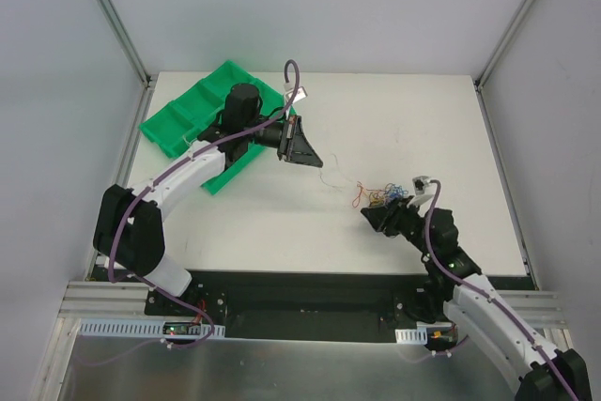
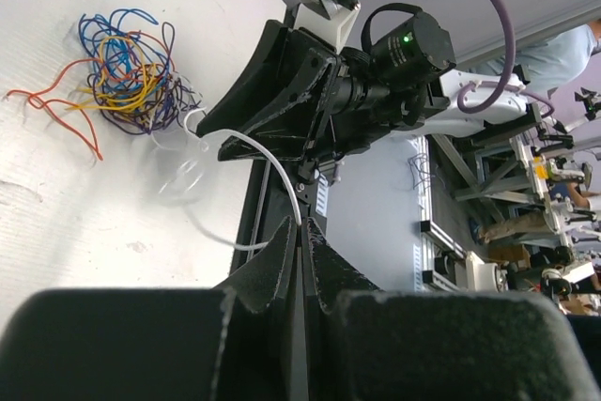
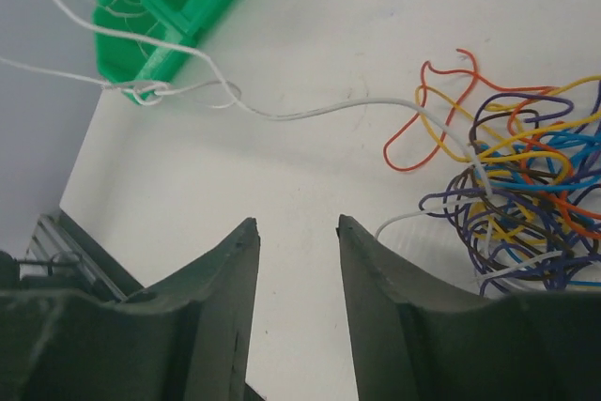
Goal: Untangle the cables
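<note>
I pinch the white wire (image 2: 264, 151) with my left fingers (image 2: 274, 265) to draw it from the cables (image 2: 127, 68) at upper left, right fingers (image 3: 225, 269) spread (empty) nearby.

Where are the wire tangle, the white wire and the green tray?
wire tangle (image 2: 127, 72): left wrist view, middle of the knot.
white wire (image 3: 310, 112): right wrist view, its stretched middle.
green tray (image 1: 183, 119): top view, bare left compartment.

Thin multicoloured cables (image 3: 516, 194), loosely tangled, white strand (image 3: 319, 110) stretched away
</note>
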You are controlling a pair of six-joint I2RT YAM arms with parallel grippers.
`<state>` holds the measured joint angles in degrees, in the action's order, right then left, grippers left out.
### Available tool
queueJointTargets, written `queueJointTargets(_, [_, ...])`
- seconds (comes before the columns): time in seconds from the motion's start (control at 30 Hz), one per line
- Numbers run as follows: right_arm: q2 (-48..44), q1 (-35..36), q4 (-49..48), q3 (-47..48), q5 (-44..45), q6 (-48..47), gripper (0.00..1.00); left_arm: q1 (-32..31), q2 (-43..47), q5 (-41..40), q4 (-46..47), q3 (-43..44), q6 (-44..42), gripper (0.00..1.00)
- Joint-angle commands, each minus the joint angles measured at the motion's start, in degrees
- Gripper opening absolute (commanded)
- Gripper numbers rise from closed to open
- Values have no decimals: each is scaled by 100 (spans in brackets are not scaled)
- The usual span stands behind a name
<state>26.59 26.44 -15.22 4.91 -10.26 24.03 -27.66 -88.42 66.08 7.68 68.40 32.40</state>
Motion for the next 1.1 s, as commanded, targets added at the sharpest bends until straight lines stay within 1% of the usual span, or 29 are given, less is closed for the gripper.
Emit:
queueJointTargets(0.0, [416,19,-112,572,-895,-977,44,41,185,300,611,-81,310,0])
queueJointTargets(0.07, [636,142,-191,704,-1153,-1294,47,41,168,317,699,-90,389,0])
queueJointTargets(0.13, [707,317,-209,757,-909,-1506,49,41,167,352,787,-116,477,0])
queueJointTargets(0.23, [760,441,-419,687,-416,-1761,56,41,176,379,840,-143,504,0])
queueJointTargets(0.3, [943,450,-595,739,-432,-1832,57,41,194,379,875,-152,513,0])
queueJointTargets(0.37, [1181,459,-928,783,-564,-1762,57,41,194,396,893,-152,530,0])
queueJointTargets(0.43, [1427,546,-1193,819,-495,-1735,58,41,202,396,910,-152,556,0])
queueJointTargets(0.53, [1638,661,-1745,714,-179,-1692,58,41,220,396,928,-169,583,0])
queueJointTargets(0.63, [1753,749,-2097,652,330,-1621,57,41,220,396,981,-187,627,0])
queueJointTargets(0.73, [1788,811,-2493,547,586,-1516,57,41,211,431,1069,-204,688,0])
queueJointTargets(0.83, [1823,837,-2538,529,718,-1437,57,41,211,423,1104,-213,697,0])
queueJointTargets(1.07, [2104,881,-2995,467,894,-1348,57,41,203,440,1200,-239,794,0])
